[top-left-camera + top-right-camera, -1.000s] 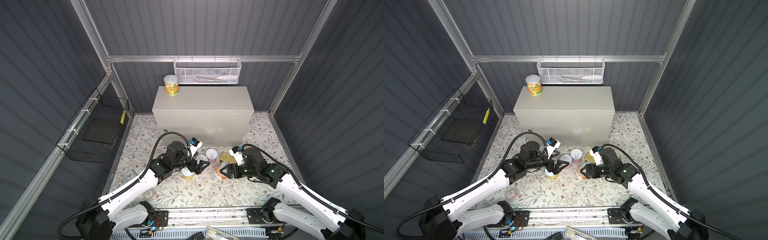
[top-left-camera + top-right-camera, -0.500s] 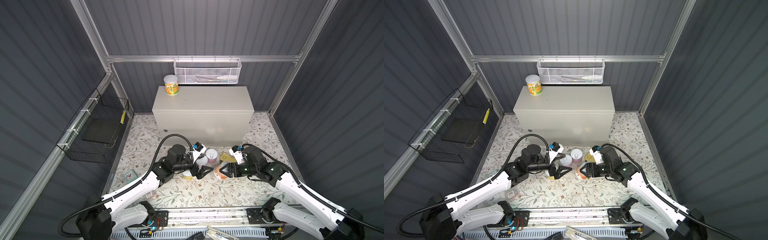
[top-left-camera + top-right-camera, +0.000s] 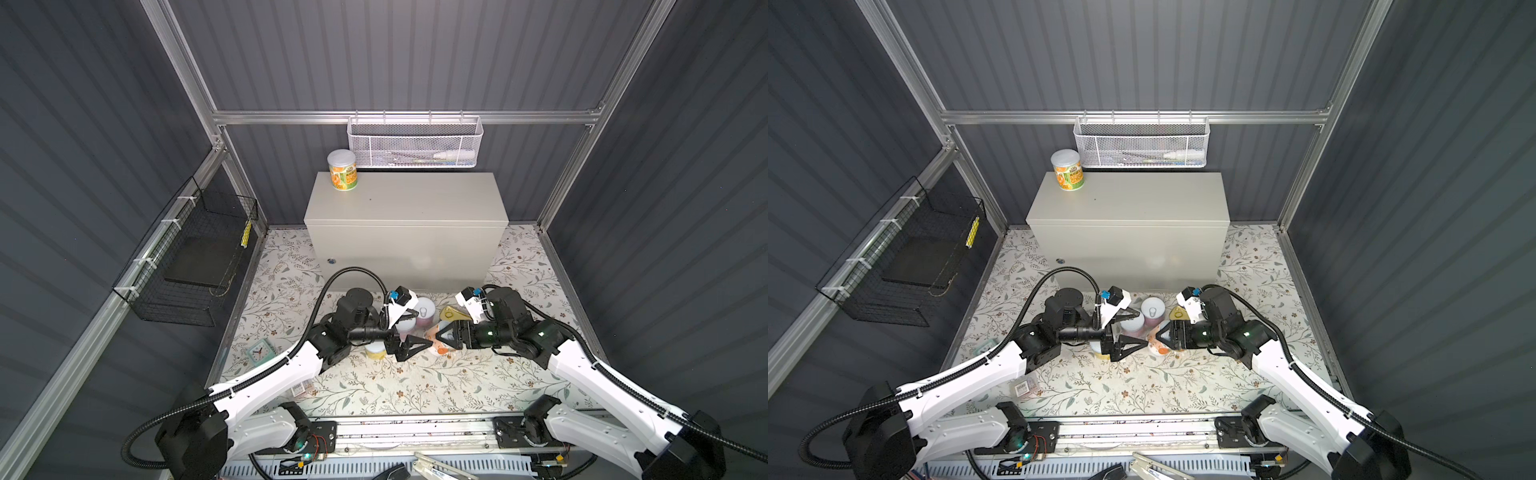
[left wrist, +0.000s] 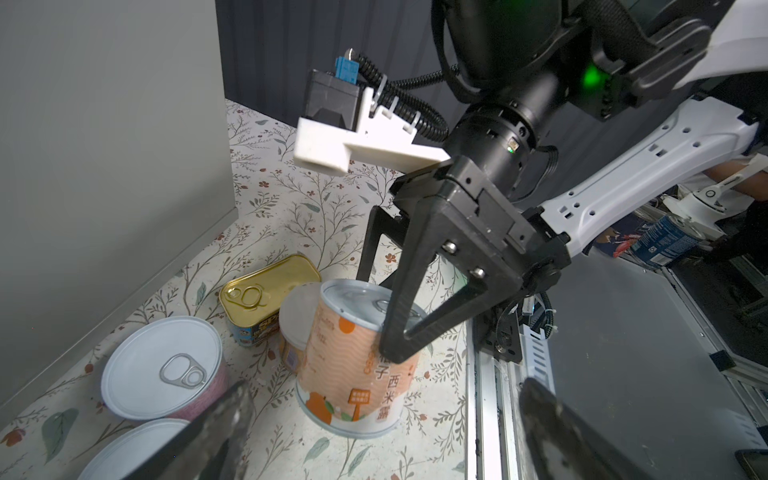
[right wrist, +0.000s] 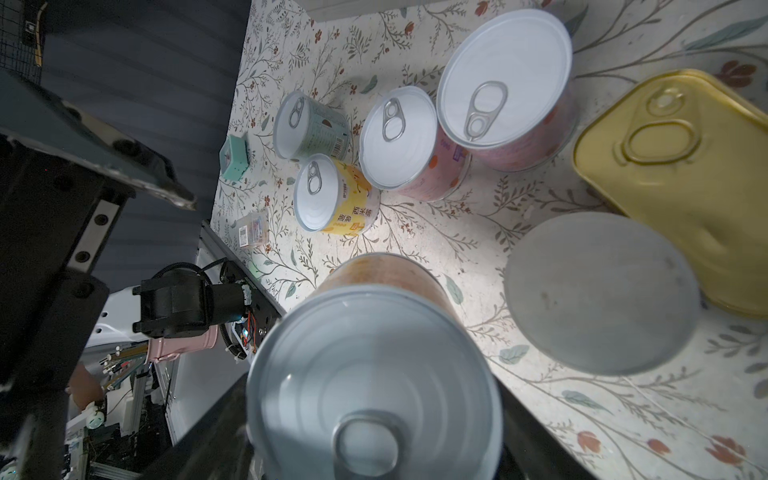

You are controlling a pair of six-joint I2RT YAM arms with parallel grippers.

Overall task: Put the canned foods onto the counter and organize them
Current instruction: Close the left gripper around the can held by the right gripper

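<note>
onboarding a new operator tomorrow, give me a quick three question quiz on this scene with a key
1. True or false: only one can stands on the counter.
2. Fill in: the orange can is gripped by the ___ gripper.
3. Where does the gold tin lie?

Key
1. True.
2. Right: the right gripper is shut on it.
3. On the floral mat, in front of the counter.
</note>
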